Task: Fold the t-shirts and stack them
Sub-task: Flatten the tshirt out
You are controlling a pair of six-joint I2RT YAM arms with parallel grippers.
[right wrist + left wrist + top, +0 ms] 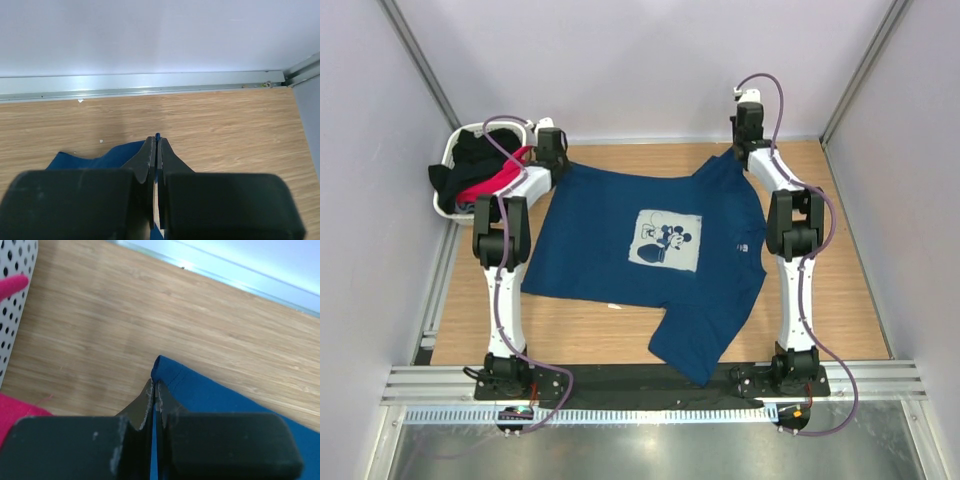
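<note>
The navy blue t-shirt [650,260] with a pale cartoon-mouse print lies spread on the wooden table, print up, one sleeve hanging toward the near edge. My left gripper [552,150] is shut on its far left corner, seen as blue fabric [210,395] pinched between the jaws in the left wrist view. My right gripper [748,135] is shut on the far right corner, with blue cloth [95,161] at the jaws in the right wrist view. A pink t-shirt [492,183] and a black t-shirt [470,160] lie in the basket.
A small white plastic basket [450,160] stands at the far left corner; its perforated wall [12,305] shows in the left wrist view. Pale walls enclose the table on three sides. A metal rail [140,82] runs along the back wall.
</note>
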